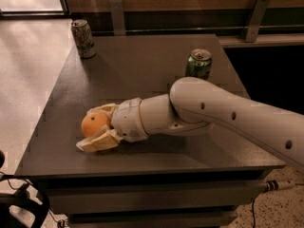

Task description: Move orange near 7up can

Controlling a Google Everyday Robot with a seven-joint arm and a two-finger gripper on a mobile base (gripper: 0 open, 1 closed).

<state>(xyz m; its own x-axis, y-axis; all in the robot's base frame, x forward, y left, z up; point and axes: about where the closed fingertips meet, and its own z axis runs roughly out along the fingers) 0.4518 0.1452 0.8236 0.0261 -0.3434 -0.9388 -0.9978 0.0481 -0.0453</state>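
Note:
The orange (94,123) lies on the dark table (137,70) near its front left part. My gripper (89,126) reaches in from the right, low over the table, with one pale finger behind the orange and one in front of it (97,141), so the orange sits between them. The fingers stand close against the fruit on both sides. The 7up can (83,38), pale silvery with dark print, stands upright at the table's far left corner, well away from the orange.
A bright green can (198,63) stands upright at the back right of the table, just behind my white arm (213,115). A wall with metal brackets runs behind the table. The table's left edge drops to a pale floor.

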